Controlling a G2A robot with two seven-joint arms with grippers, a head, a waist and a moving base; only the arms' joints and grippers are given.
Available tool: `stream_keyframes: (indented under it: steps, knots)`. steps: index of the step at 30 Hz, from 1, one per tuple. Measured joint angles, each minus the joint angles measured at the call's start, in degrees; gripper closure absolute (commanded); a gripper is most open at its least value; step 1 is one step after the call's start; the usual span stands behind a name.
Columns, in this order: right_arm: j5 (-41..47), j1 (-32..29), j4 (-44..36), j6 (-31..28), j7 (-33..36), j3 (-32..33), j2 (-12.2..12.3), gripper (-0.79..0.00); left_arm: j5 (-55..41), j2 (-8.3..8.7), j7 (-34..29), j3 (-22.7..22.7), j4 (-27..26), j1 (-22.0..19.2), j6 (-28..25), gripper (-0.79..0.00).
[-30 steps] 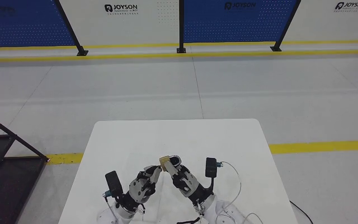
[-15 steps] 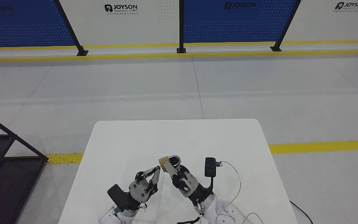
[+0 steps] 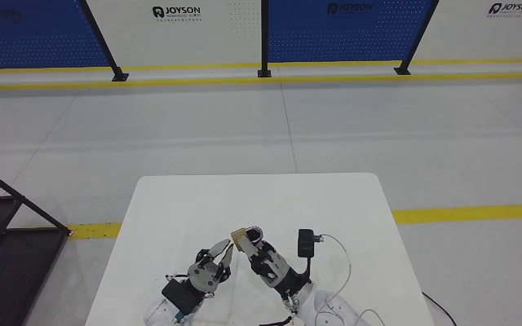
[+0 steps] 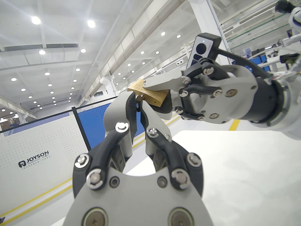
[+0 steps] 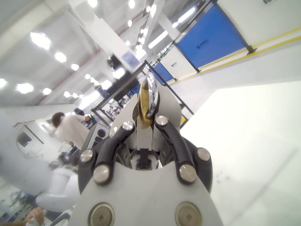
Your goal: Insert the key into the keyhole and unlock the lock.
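White table, two grippers meeting above its middle.
Off the table, the right gripper pinches the brass lock; the left gripper, at the lock's 8 o'clock, has jaws pressed together on the small key, which touches the lock's brass body; how deep it sits cannot be told.

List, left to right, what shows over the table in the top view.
Left arm's wrist camera → left end effector → lock → right arm's wrist camera → white cable.
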Motion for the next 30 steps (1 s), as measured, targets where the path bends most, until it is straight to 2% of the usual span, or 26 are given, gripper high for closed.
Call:
stream_keyframes:
  steps: [11,12,13,14,19,23,26,30]
  knots:
    - [0.29,-0.09,-0.13,-0.11,-0.28,0.01,0.1,0.0,1.3,0.26,2.17,-0.02,1.22,-0.87,1.04,0.0]
    - [0.28,-0.1,-0.14,-0.1,-0.32,0.03,0.11,0.0,0.89,0.27,2.38,0.0,1.24,-0.9,0.75,-0.062]
    - [0.27,-0.12,-0.16,-0.06,-0.36,0.04,0.12,0.0,0.5,0.28,2.48,0.0,1.26,-0.92,0.56,-0.493]
    - [0.25,-0.14,-0.19,-0.01,-0.41,0.05,0.12,0.0,0.04,0.28,2.57,0.03,1.26,-0.93,0.3,-0.785]
    - [0.26,-0.19,-0.33,0.0,-0.52,0.14,0.18,0.0,-3.89,0.31,4.46,0.38,0.86,-0.69,-3.04,-0.785]
    - [0.25,-0.21,-0.36,-0.07,-0.6,0.21,0.23,0.0,-8.11,0.48,4.52,0.23,0.54,-0.13,-8.45,-0.785]
    - [0.26,-0.21,-0.41,0.02,-0.6,0.32,0.26,0.0,-12.42,0.66,3.94,-0.1,0.17,0.39,-13.57,-0.785]
    - [1.08,0.2,0.22,0.66,-0.4,0.7,0.27,0.0,-22.41,1.13,0.1,-0.46,-1.77,2.53,-26.2,-0.785]
